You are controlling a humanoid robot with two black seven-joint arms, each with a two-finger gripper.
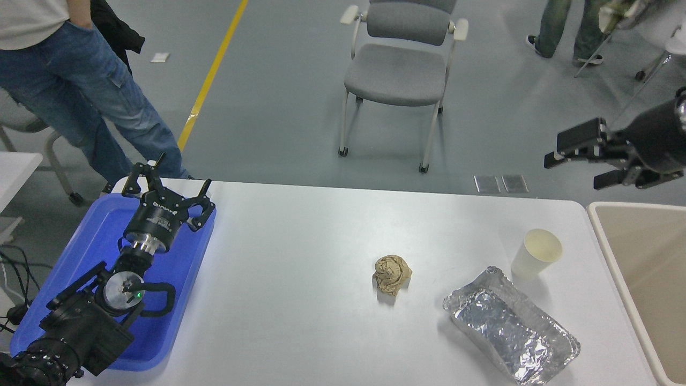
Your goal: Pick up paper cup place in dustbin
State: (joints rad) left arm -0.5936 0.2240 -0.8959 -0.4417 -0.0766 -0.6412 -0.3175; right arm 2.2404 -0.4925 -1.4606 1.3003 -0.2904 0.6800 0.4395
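The paper cup (536,252) stands upright on the white table (300,246), near the table's right edge and toward its far right corner. Its mouth faces up and shows a cream-coloured inside. Nothing grips or touches the cup.

The crinkled silver foil tray (511,325) lies just beside the cup on the near side, toward the table's near right corner, set at an angle to the table edges. The tray's far corner is close to the cup base; contact between the two cannot be confirmed.

The crumpled brown paper ball (392,274) rests near the middle of the table, to the left of the cup and apart from both cup and foil tray.

The dustbin (603,236) stands against the table's right edge. Only its pale rounded rim and part of its beige interior are in view.

The right gripper (576,161) hangs high in the air above the right part of the table. Its fingers are spread apart and it holds nothing. It is well apart from the cup.

The left gripper (166,187) is parked over the blue plastic tray (80,257) at the table's left edge, fingers spread, holding nothing.

Beyond the far edge stand a grey chair (399,69) and, at the far left, a person in jeans (80,91).
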